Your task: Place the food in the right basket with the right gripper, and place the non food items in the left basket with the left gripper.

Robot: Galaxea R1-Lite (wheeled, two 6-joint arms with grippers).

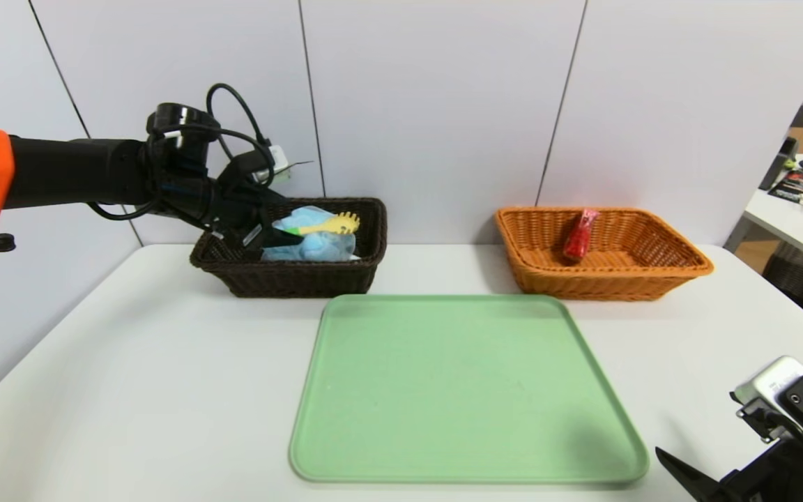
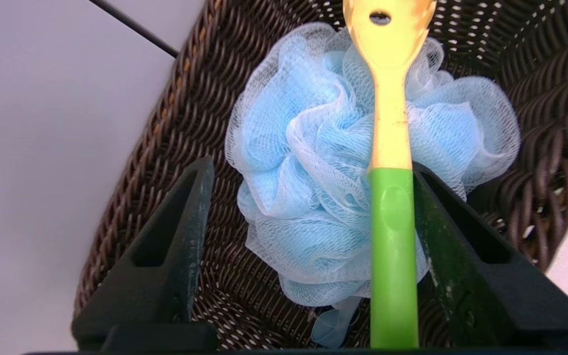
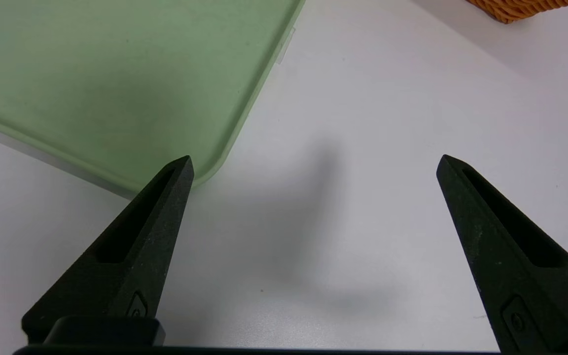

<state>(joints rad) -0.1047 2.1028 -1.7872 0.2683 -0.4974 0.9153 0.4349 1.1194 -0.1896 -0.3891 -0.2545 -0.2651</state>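
White tabletop (image 1: pixel 129 362) is bearing a bare pale-green plastic tray (image 1: pixel 464 390) before grey wall panels. Left gripper (image 2: pixel 308 167) is hanging released over the dark wicker basket (image 1: pixel 290 275), its yellow-green spoon (image 2: pixel 392 148) leaning against one finger; right gripper (image 3: pixel 313 162) is idling open.

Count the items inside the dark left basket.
3: a blue mesh sponge, a yellow-green utensil lying across it and a pale plastic item poking out from under the sponge in the dark basket; others may hide underneath.
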